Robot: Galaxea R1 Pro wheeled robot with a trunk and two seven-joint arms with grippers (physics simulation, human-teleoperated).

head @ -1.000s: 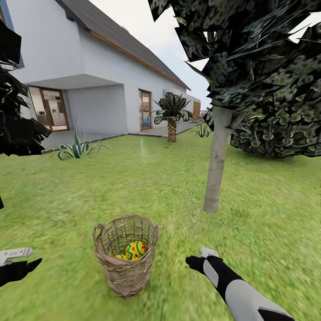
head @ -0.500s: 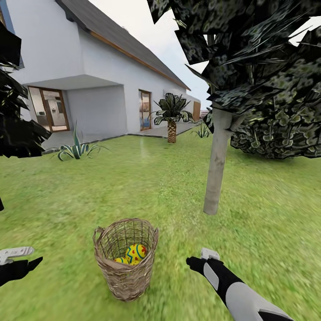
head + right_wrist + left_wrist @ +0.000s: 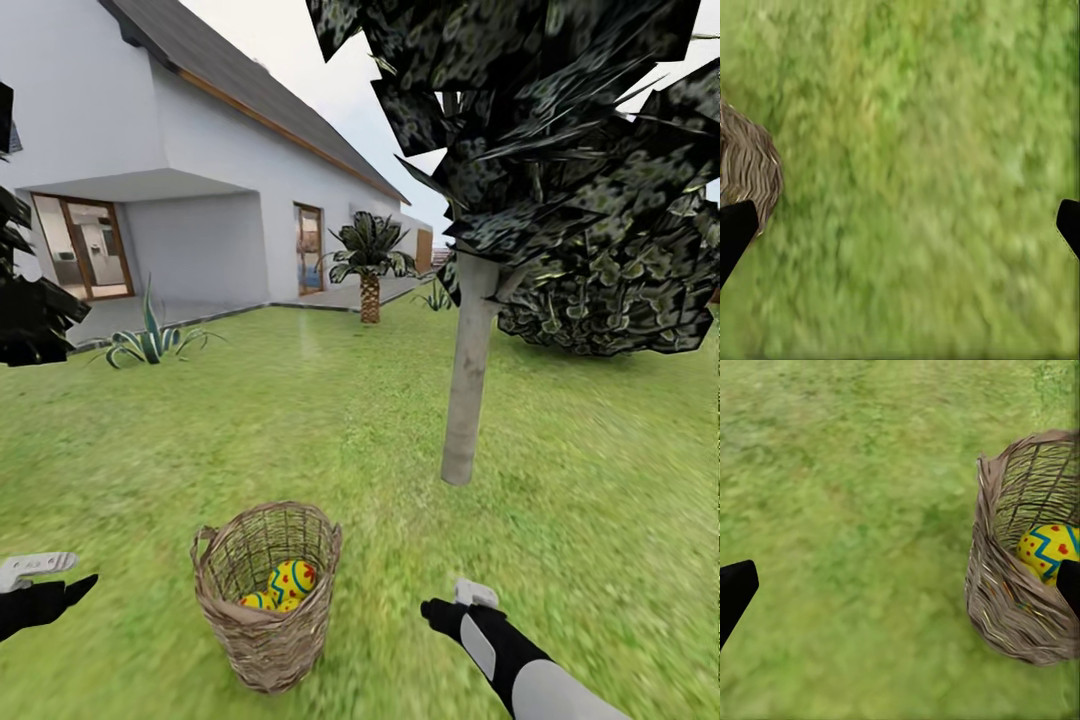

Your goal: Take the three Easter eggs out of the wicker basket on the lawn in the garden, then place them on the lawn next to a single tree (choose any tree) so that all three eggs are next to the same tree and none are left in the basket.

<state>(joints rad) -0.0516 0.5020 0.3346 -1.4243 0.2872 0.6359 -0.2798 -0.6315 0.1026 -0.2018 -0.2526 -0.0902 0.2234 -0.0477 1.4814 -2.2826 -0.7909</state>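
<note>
Head view shows the wicker basket [image 3: 266, 608] on the lawn [image 3: 300, 420], eggs [image 3: 290, 580] inside — between both arms. The left end effector [image 3: 900, 585] and right end effector [image 3: 900, 225] both have fingers wide apart, holding nothing. Neither looks clearly nearer.

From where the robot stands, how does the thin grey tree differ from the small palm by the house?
The tree stands near, just beyond the wicker basket, with a smooth pale trunk and dark angular leaves. The palm stands far off, with a scaly brown trunk and drooping fronds. Both stand upright at the lawn.
</note>
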